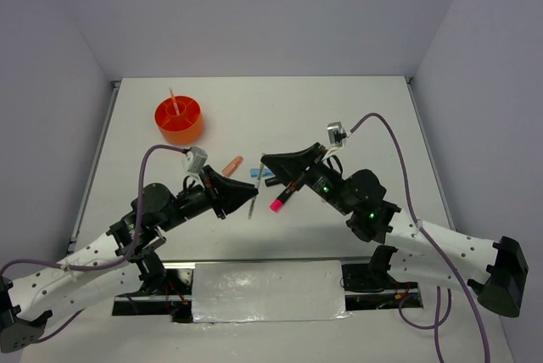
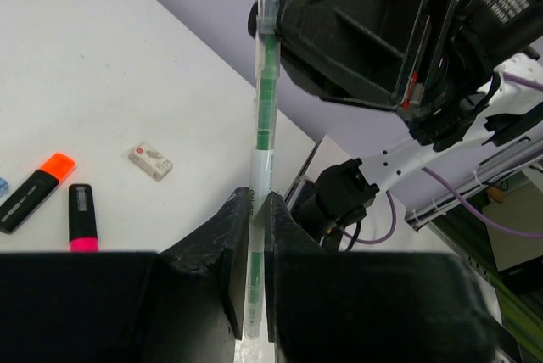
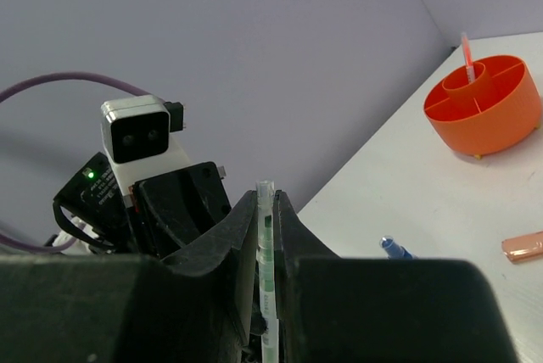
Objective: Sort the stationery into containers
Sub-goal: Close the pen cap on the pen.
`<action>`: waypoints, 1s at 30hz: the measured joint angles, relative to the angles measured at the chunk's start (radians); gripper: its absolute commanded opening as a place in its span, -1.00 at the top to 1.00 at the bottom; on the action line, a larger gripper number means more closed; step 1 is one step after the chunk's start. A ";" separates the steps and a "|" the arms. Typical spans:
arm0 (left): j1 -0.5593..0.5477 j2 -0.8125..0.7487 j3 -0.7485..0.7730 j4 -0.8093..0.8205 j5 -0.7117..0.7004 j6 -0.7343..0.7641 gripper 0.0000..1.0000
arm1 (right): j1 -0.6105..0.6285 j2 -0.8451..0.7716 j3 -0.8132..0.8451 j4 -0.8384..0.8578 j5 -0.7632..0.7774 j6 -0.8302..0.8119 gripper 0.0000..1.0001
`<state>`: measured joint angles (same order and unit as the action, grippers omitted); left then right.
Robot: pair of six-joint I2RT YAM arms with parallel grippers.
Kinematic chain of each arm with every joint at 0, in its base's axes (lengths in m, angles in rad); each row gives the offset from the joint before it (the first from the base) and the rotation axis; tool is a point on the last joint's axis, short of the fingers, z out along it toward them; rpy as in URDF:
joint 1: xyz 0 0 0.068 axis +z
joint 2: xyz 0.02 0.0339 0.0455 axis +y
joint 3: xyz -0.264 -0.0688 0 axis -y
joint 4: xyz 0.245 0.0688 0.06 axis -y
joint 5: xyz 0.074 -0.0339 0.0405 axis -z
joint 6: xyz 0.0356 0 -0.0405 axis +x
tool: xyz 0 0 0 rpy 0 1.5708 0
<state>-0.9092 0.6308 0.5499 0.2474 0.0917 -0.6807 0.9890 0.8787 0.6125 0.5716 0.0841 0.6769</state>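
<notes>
I hold the green pen [image 2: 263,125] from both ends above the middle of the table [image 1: 356,108]. My left gripper [image 2: 257,203] is clamped narrow on its lower barrel. My right gripper [image 3: 265,200] is pinched tight on its clear upper end, so my two wrists face each other nose to nose. Each blocks part of the other's camera: the left part of the right wrist view is filled by the left arm's black body and grey camera housing, and the right part of the left wrist view by the right arm's dark bulk. On the table below the pen lie a pink-capped highlighter [image 2: 81,217] and an orange-capped highlighter [image 2: 38,189], side by side but apart, with the beige eraser [image 2: 151,160] a little beyond them. Farther out lies the salmon piece [image 1: 232,164]. Near it the blue-capped marker [image 3: 395,249] shows only its tip past my right finger. Well beyond, toward the far left corner, stands the orange organiser [image 1: 179,121], with a pink pen [image 1: 173,100] upright in its centre well. From above, the green pen is only a thin pale sliver between my fingertips. There the right arm covers most of the orange-capped highlighter. The right wrist picture cuts off the pen's near end, and I cannot make out its printing.
</notes>
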 measured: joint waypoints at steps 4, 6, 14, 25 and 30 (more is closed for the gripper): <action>-0.002 0.000 0.000 0.034 -0.013 -0.001 1.00 | 0.018 0.010 -0.002 0.041 0.016 0.006 0.80; -0.002 0.001 0.000 0.056 -0.020 -0.002 1.00 | 0.032 0.015 -0.002 0.057 0.029 0.006 0.78; -0.004 0.005 0.000 0.095 -0.024 0.002 1.00 | 0.065 0.032 -0.001 0.117 0.080 -0.005 0.32; -0.001 0.034 0.017 0.126 -0.042 0.053 1.00 | 0.100 0.042 -0.002 0.092 0.021 -0.044 0.22; -0.002 0.036 0.017 0.143 -0.027 0.050 0.94 | 0.099 0.042 -0.001 0.079 0.044 -0.072 0.76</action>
<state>-0.9115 0.6670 0.5671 0.3901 0.0643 -0.6304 1.0882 0.9203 0.6113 0.6502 0.1280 0.6048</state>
